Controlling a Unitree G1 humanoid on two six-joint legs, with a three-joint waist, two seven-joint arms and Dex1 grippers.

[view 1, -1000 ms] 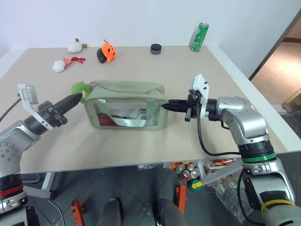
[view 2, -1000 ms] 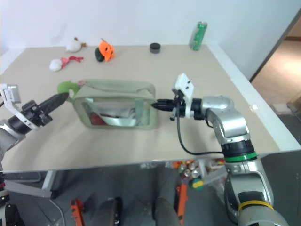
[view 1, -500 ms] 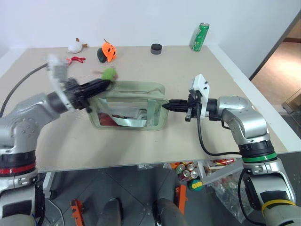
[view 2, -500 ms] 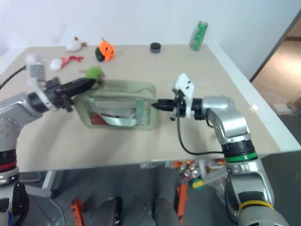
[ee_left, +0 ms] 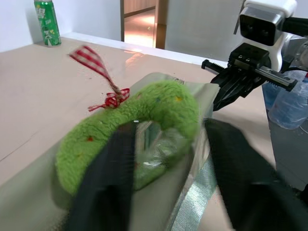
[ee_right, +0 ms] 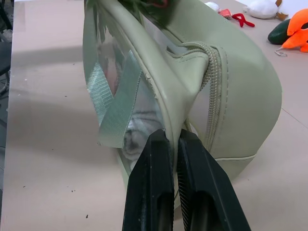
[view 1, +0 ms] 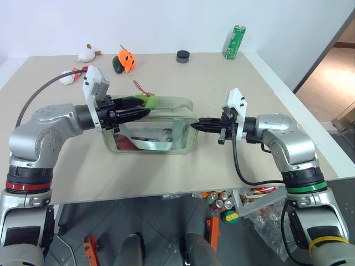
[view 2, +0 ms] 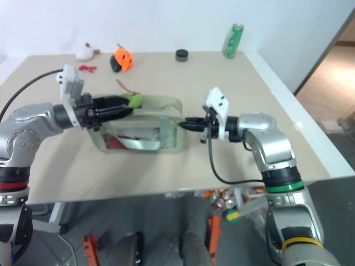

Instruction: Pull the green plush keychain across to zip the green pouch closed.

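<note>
On the table [view 1: 183, 160], near its middle, the green pouch [view 1: 166, 119] is sitting with its clear window side facing the robot and pale webbing straps running across the outside of the plastic. The green plush keychain [view 1: 148, 101] is lying curled on the pouch's top, toward the pouch's left end, with a thin red cord [view 1: 140, 87] trailing up from it.

Left pincer [view 1: 140, 112] is reaching level across the pouch's top from the left. In the left wrist view its two black fingers [ee_left: 108, 178] are standing apart, one on either side of the plush [ee_left: 130, 139], not pressing on it; whether they are touching the fuzz I cannot tell.

Right pincer [view 1: 195, 126] is pointing at the pouch's right end with its fingers [ee_right: 153, 192] drawn together. In the right wrist view they are pinching the pouch's end seam [ee_right: 171, 103] just beside the zipper.

At the far edge of the table, well apart from the pouch: a white plush [view 1: 86, 54], an orange plush [view 1: 127, 57] joined to a dark one, a small black round object [view 1: 183, 56], a green can [view 1: 235, 42] standing upright. Another white plush [view 1: 67, 77] with a red cord is partly hidden behind the left arm.
</note>
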